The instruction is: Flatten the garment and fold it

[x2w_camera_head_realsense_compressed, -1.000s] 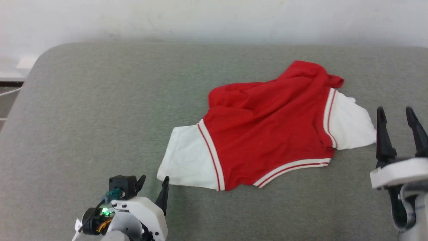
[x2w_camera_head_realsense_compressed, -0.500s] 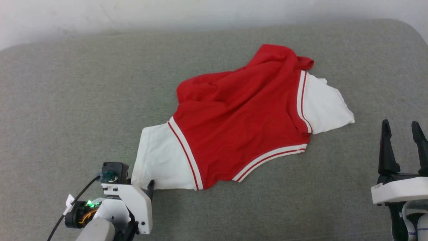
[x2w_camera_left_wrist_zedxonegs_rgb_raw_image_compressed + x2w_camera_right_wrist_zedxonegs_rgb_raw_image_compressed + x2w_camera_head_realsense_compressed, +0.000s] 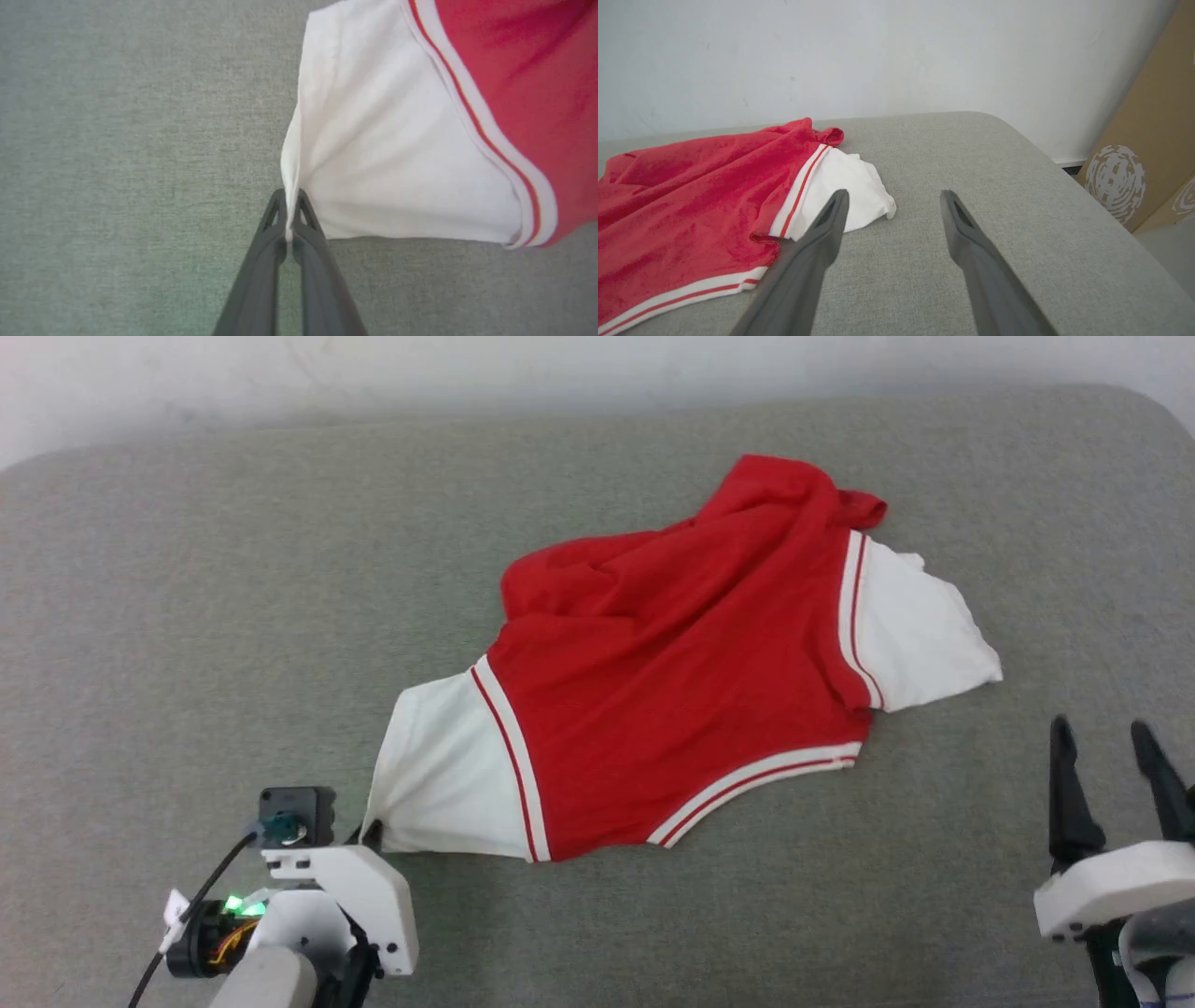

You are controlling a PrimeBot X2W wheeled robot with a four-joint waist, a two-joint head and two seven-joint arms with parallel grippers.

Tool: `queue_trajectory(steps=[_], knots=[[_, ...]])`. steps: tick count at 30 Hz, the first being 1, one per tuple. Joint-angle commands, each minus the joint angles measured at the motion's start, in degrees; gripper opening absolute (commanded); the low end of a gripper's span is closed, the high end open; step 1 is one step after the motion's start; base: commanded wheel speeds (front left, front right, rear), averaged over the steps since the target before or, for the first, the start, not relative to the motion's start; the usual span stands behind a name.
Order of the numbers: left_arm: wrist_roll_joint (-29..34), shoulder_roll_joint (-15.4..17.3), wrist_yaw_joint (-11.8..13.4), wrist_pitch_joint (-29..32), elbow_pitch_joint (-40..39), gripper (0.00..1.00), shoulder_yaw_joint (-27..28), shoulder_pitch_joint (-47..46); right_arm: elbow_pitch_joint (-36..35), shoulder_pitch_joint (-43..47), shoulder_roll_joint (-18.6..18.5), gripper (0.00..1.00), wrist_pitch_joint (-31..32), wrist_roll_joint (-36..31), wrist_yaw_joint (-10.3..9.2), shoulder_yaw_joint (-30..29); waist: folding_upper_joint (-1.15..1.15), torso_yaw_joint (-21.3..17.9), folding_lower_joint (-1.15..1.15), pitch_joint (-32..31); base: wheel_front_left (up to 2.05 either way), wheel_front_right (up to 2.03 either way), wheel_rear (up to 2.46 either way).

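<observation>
Head view: garment (image 3: 672, 681) red, rumpled, white sleeves, striped trim.

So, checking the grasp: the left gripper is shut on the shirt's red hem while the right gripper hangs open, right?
No: the left gripper is shut on the garment at its white sleeve corner, per the left wrist view; the right gripper hangs open.
</observation>
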Motion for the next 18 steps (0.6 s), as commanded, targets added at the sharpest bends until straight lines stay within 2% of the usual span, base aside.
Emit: queue_trajectory(steps=[1,10,18], knots=[[0.37,0.16,1.03,-1.75,-0.56,0.00,0.96,1.10,0.79,1.02,-0.75,1.00,1.83,-0.58,-0.11,0.02,0.00,2.55,-0.01,-2.14,0.00,0.00,0.00],[1.79,-1.08,3.79,-13.42,-10.11,0.00,3.73,1.28,1.37,-0.92,-6.27,1.00,17.87,-2.15,-0.11,0.56,0.00,8.11,-0.01,-1.12,0.00,0.00,0.00],[2.81,-2.05,3.73,-16.06,-13.77,0.00,2.15,0.74,4.05,-9.69,-13.43,1.00,35.32,-2.17,-0.11,4.74,0.00,11.44,-0.01,2.49,0.00,0.00,0.00]])
